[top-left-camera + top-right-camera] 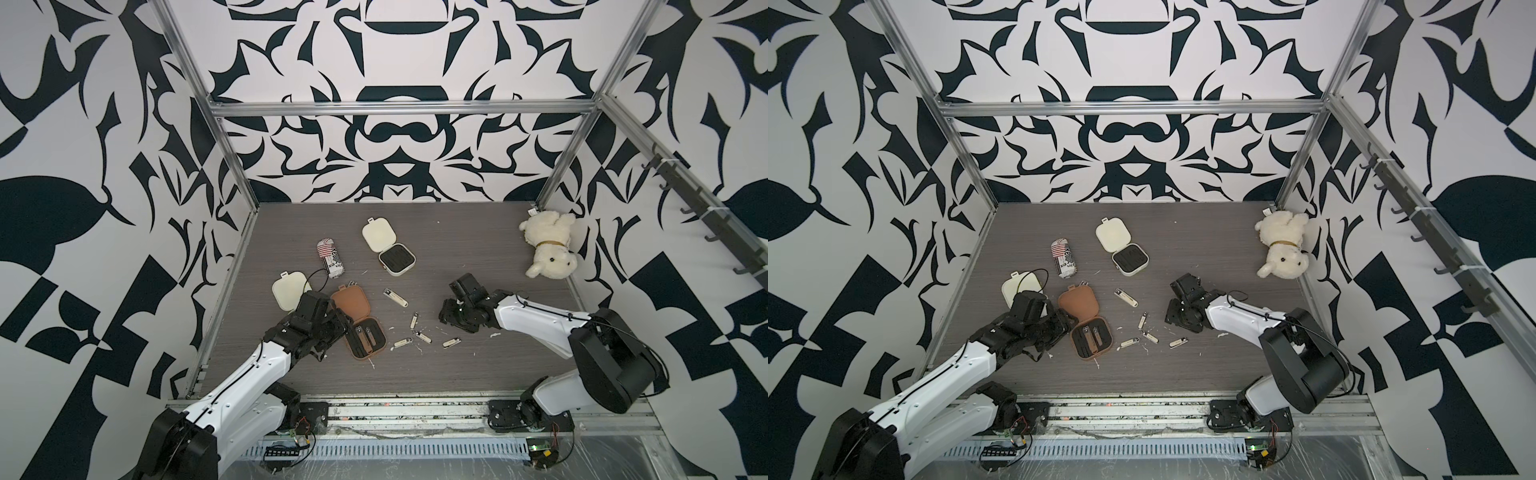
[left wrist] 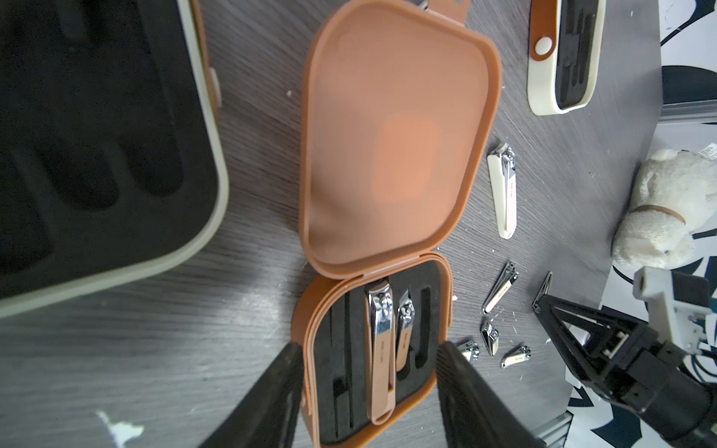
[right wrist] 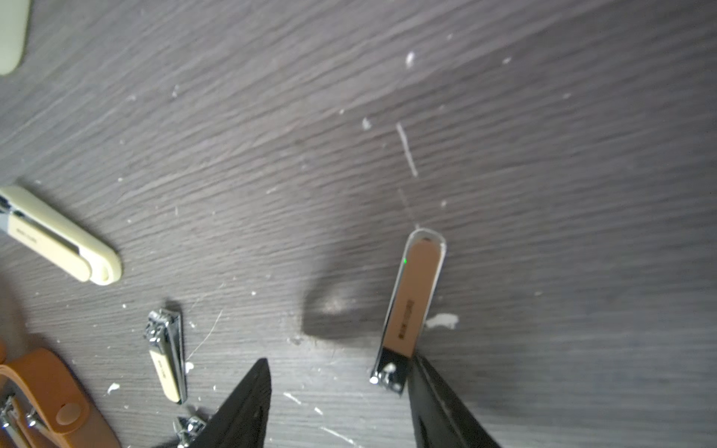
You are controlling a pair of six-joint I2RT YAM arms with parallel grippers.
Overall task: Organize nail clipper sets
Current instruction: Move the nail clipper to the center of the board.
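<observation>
1. Left gripper [image 2: 370,345] hovers above the brown case [image 2: 395,135]. Its claw is part open over the base, and the lid is swung wide open.
2. Inside, 2 brown clippers [image 2: 382,349] lie side by side in the black insert [image 2: 341,329].
3. Right gripper [image 3: 341,360] hovers low over the table [image 1: 457,249] with its claw spread. A brown-topped clipper [image 3: 415,302] lies flat, its metal head touching 1 finger [image 3: 430,388], not pinched.
4. Between the arms, small clippers [image 1: 422,336] lie scattered, with a large cream clipper [image 1: 395,297] just behind them.
5. The far cream case [image 1: 388,249] sits open near mid-table. The near cream case [image 1: 286,291] lies partly under the left arm.
6. The striped can [image 1: 330,257] lies between those 2 cases, and the plush dog [image 1: 548,245] is in the far right corner.
</observation>
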